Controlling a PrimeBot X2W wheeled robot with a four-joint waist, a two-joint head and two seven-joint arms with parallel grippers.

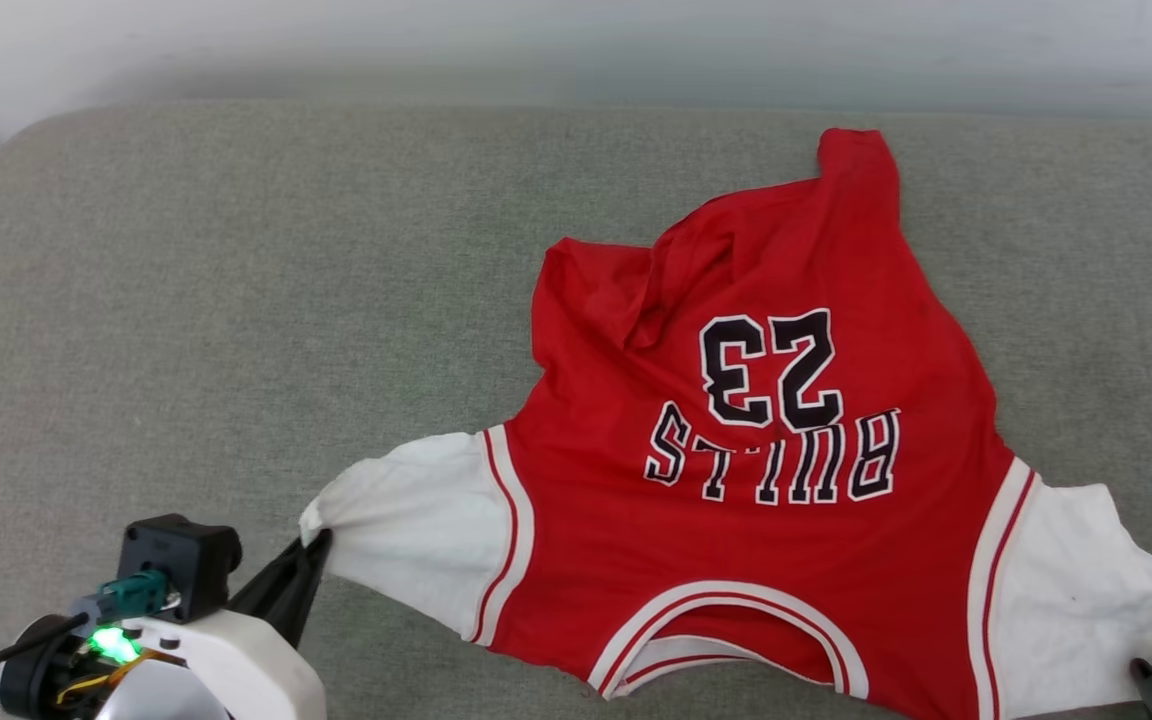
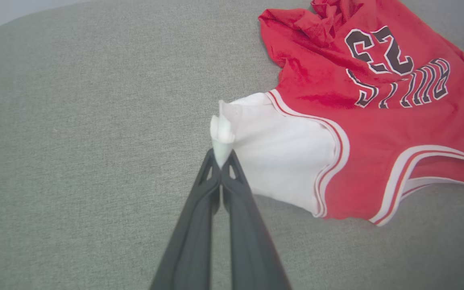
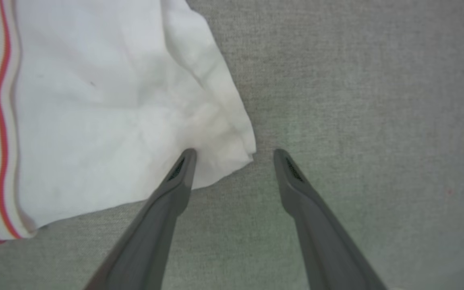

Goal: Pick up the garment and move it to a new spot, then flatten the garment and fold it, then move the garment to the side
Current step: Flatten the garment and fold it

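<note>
- Closest to the head camera, the left end effector (image 1: 314,545) is seen near the front-left corner of the grey padded surface (image 1: 236,300). It is clamped shut on the tip of the garment's left white sleeve (image 1: 406,510).
- In the left wrist view, a small bunch of white cloth is pinched between the closed fingers of the left end effector (image 2: 220,161), and the sleeve is drawn out toward that corner.
- The garment (image 1: 736,560) is laid on the right half of the surface, close to the front edge. Its collar is turned to the front edge and its printed side faces up.
- The hem end, toward the back edge, is rumpled and partly folded over on itself.
- The right end effector (image 3: 234,155) is held wide open at the outer corner of the right white sleeve (image 3: 115,121). One finger is set over the cloth and the other over bare surface. Nothing is gripped, and contact with the cloth cannot be told.
- The flattening step is judged to be in hand: the shoulders and sleeves are largely spread, but the hem is not smoothed.
- The right sleeve is not yet taken. Folding and moving the garment to the side are judged to be left.
</note>
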